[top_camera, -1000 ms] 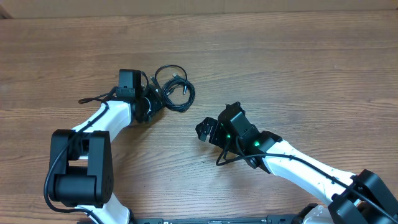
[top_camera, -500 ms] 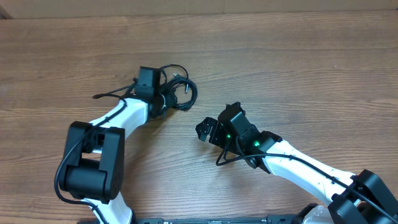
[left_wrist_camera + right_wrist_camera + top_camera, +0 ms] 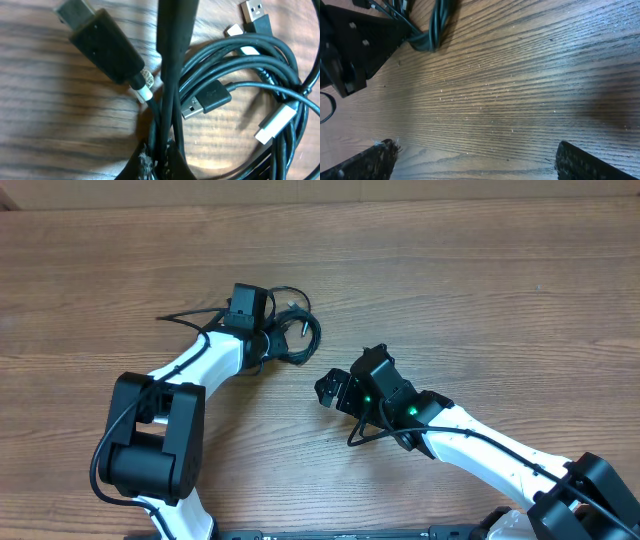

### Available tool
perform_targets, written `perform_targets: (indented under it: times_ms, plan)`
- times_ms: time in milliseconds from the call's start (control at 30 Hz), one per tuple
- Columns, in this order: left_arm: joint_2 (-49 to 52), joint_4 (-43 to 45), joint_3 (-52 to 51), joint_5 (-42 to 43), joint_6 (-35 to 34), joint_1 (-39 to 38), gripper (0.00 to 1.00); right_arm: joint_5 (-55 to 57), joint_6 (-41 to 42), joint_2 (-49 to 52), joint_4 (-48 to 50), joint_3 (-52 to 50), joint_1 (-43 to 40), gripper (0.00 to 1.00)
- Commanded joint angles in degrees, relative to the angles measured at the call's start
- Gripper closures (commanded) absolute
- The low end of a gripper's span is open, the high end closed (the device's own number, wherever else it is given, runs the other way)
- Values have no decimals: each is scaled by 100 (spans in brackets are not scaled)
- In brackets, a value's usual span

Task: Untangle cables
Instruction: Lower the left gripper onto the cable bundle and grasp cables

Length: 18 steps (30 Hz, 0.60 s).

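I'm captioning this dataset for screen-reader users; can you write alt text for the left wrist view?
The left claw is shut on strands of a tangle of thin black cables on a wooden table. A chunky black plug lies upper left; USB plugs and white-tipped ends show to the right.
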Motion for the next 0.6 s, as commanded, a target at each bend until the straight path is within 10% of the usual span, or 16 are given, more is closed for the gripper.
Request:
perform_targets:
  times_ms: [0, 300, 567]
  plan:
    - [479, -750, -343, 999, 1598, 2, 96, 94, 22, 2, 9, 85, 13, 0]
    - [479, -2507, 181, 975, 3246, 280, 74, 70, 26, 2, 17, 85, 13, 23]
    - [479, -2887, 109, 444, 3436, 267, 89, 83, 26, 2, 44, 85, 13, 60]
